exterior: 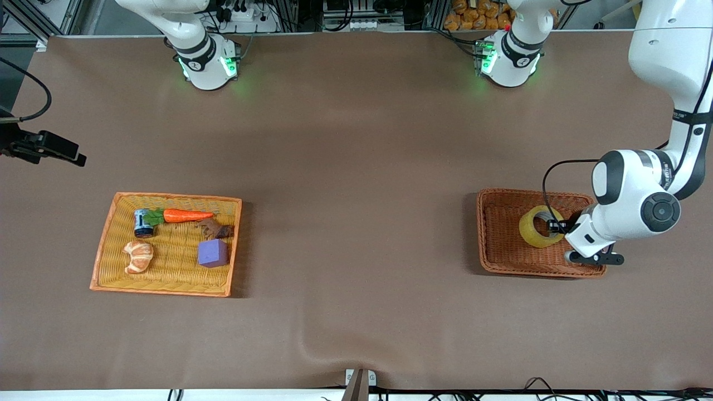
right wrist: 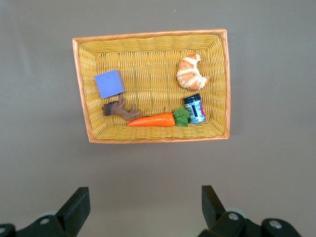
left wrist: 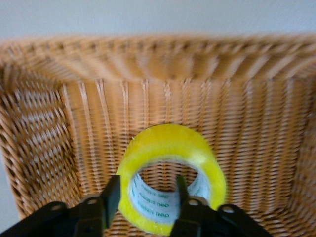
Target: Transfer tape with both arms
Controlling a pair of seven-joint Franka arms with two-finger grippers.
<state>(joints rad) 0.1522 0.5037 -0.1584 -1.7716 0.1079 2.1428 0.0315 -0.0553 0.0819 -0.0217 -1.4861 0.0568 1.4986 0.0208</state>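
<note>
Here the light, stiff tape lies flat in the brown basket, the left pincer opening above its slick wall, one finger over the core, while the right pincer waits agape above the desk

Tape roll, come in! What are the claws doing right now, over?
Left claw opening above the tape, in the brown basket. Right claw open, above the table beside the yellow basket, waiting. Nothing in the way.
</note>
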